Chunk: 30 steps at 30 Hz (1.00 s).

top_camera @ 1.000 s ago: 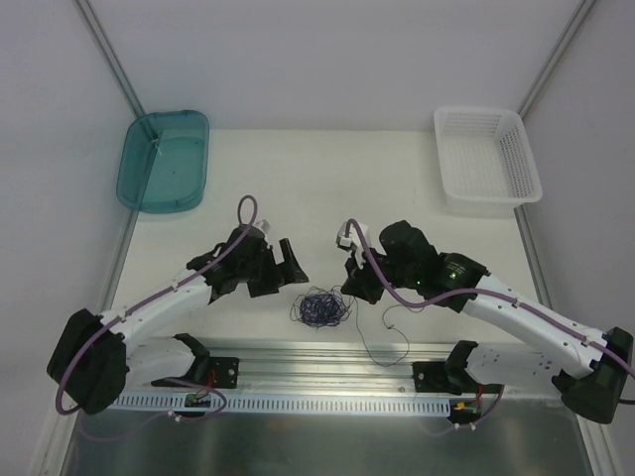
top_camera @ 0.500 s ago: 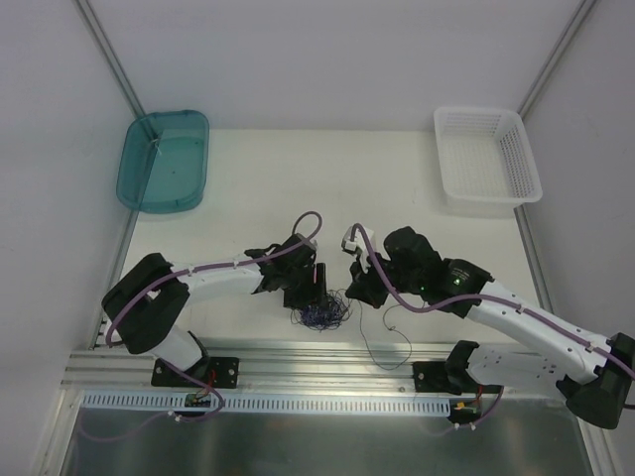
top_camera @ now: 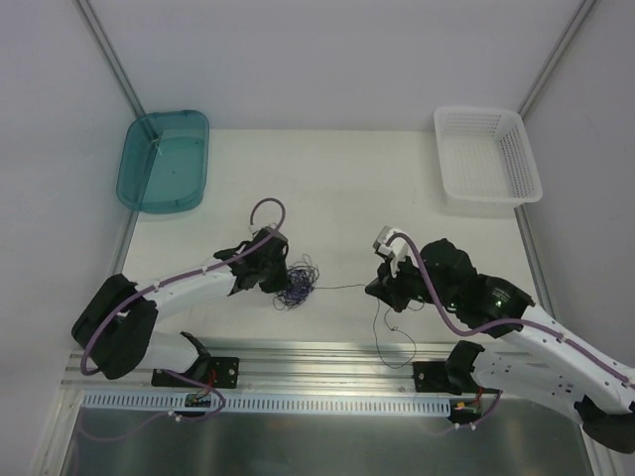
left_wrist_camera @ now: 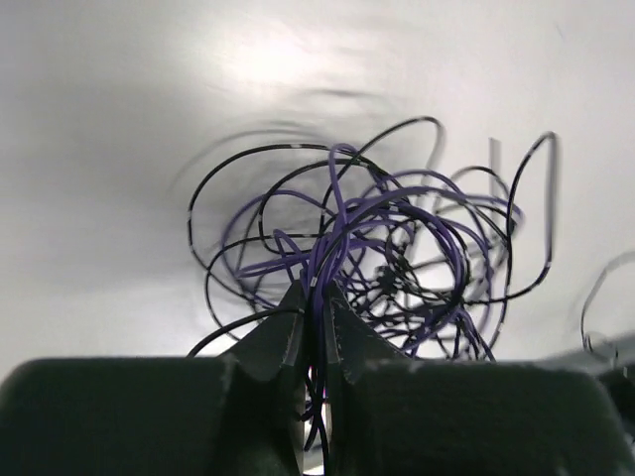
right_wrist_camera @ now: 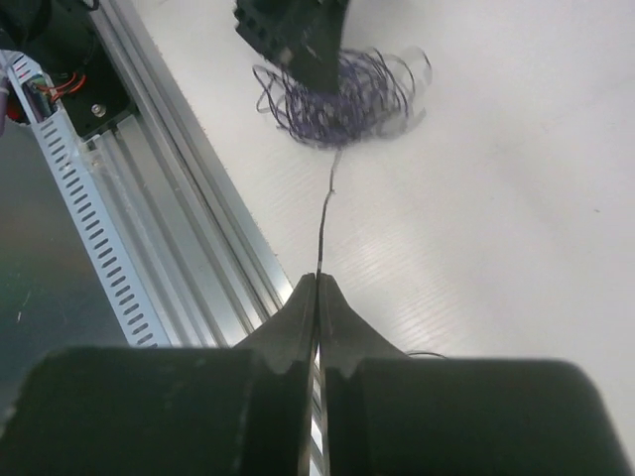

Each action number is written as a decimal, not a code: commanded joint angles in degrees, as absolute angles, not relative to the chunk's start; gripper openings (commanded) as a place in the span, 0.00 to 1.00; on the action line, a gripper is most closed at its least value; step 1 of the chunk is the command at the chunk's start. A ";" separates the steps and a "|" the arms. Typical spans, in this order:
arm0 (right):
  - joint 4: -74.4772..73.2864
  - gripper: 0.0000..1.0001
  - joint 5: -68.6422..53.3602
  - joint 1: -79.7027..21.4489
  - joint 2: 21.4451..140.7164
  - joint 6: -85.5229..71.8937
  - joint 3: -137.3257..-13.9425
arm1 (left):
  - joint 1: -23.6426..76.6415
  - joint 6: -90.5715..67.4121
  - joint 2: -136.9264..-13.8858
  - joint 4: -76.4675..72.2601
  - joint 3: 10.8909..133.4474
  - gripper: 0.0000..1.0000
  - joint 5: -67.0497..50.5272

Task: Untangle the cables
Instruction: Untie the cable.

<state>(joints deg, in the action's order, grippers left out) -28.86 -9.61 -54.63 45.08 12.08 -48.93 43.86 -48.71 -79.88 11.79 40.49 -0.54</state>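
So, biggest first: the white table (top_camera: 347, 188), w/ a teal tub (top_camera: 164, 164) at the far left corner & a white basket (top_camera: 486, 164) at the far right, both well apart from the work; then the two arms, reaching in from the near edge. The cables (top_camera: 296, 283) sit as one dark purple-black ball toward the front of the table, a bit left of the middle, near the metal rail (top_camera: 327, 359). The left gripper (top_camera: 281, 278) is at the ball's left side, fingers pinched tight on a few purple loops. The right gripper (top_camera: 385, 288) is off to the right, well apart from the ball, fingers squeezed on one thin strand (top_camera: 342, 288); that strand runs straight & tight from ball to fingers.

Step in hand, I think: pulling one wire out of the ball; it's not out yet. Next move prob. needs the left to hold firm & the right to pull slow & away, so the strand slides out & doesn't knot.
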 commanded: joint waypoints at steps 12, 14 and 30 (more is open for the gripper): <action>-36.20 0.01 22.47 -53.97 33.49 6.77 -50.89 | 15.23 -47.02 -58.45 18.80 26.55 0.00 10.63; -36.21 0.01 24.77 -53.53 32.88 5.20 -50.63 | 12.93 -46.93 -56.87 19.16 25.58 0.00 10.55; -32.69 0.01 26.89 -49.66 48.76 -6.31 -50.55 | 10.11 -40.87 -51.95 21.08 29.44 0.45 -4.30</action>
